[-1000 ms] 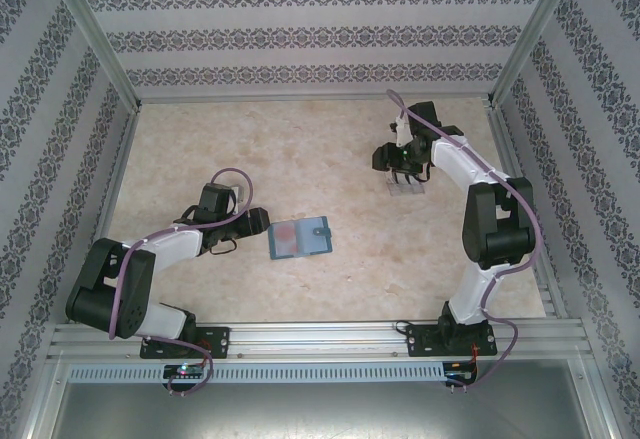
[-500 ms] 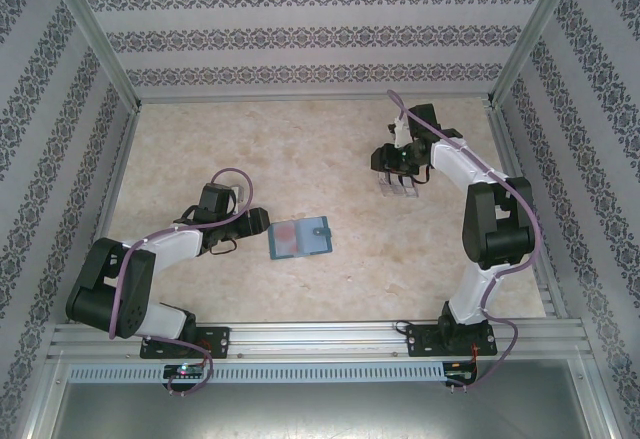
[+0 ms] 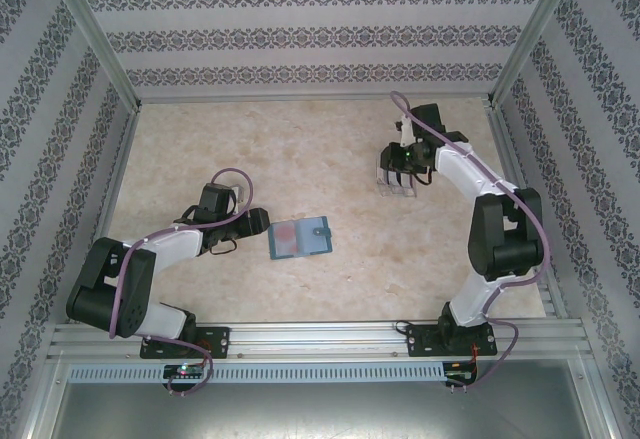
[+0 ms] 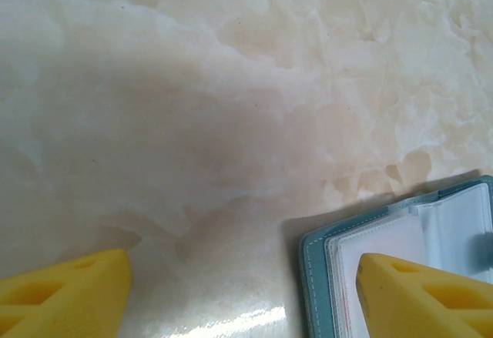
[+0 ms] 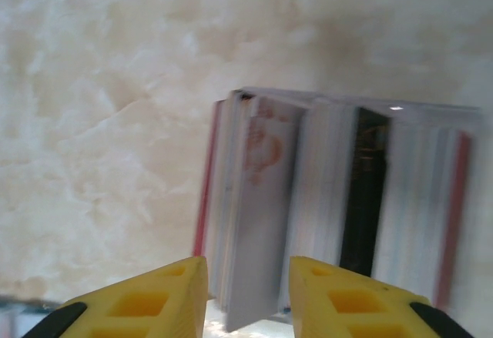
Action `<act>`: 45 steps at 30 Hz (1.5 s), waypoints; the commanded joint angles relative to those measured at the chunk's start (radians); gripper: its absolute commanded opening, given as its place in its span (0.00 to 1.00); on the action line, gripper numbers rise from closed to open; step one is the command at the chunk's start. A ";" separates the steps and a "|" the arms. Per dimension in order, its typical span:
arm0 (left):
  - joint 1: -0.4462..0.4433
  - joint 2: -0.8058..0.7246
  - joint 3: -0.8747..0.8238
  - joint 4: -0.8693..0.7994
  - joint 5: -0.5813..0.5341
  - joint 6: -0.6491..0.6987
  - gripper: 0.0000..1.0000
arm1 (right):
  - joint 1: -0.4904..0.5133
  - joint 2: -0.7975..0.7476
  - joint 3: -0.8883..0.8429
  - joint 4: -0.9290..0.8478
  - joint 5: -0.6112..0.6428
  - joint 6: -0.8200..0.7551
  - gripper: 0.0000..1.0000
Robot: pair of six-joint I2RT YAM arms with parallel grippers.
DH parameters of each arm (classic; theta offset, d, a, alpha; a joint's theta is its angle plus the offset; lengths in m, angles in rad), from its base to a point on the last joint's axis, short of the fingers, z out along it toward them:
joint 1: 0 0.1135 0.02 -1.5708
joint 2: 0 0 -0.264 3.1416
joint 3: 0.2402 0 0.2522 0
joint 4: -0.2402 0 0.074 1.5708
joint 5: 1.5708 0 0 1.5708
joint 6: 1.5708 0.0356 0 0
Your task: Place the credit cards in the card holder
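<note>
The teal card holder [image 3: 299,239] lies open mid-table, a reddish card [image 3: 286,240] showing on its left leaf. My left gripper [image 3: 258,223] rests open at its left edge. In the left wrist view one finger [image 4: 424,296] overlaps the holder's pale inner leaf [image 4: 385,234], the other finger [image 4: 65,292] stands over bare table. My right gripper [image 3: 400,167] hangs over a clear stand [image 3: 398,183]. Its open jaws [image 5: 246,292] straddle an upright white-grey card [image 5: 266,222] with gaps on both sides. A dark card [image 5: 366,199] and a red card edge [image 5: 205,184] stand beside it.
The marble-patterned table [image 3: 250,149] is walled by patterned panels on three sides, with metal rails along the edges. The clear stand sits far right, well apart from the holder. Both arm bases are bolted on the near rail [image 3: 320,337].
My right gripper has shifted a little to the right over the stand and its jaws have narrowed round the white-grey card. The left arm and the card holder have not moved.
</note>
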 commanded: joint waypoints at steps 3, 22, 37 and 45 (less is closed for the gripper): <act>-0.002 0.020 0.002 0.012 0.002 0.012 0.78 | 0.013 0.005 0.001 -0.051 0.139 -0.023 0.43; -0.002 0.019 0.006 0.006 0.004 0.017 0.78 | 0.068 0.124 0.052 -0.074 0.380 -0.068 0.53; -0.001 0.022 0.003 0.013 0.004 0.013 0.78 | 0.052 0.000 -0.010 -0.004 0.221 -0.044 0.55; -0.001 0.024 0.003 0.018 0.009 0.011 0.78 | 0.017 0.069 0.008 -0.024 0.117 -0.066 0.59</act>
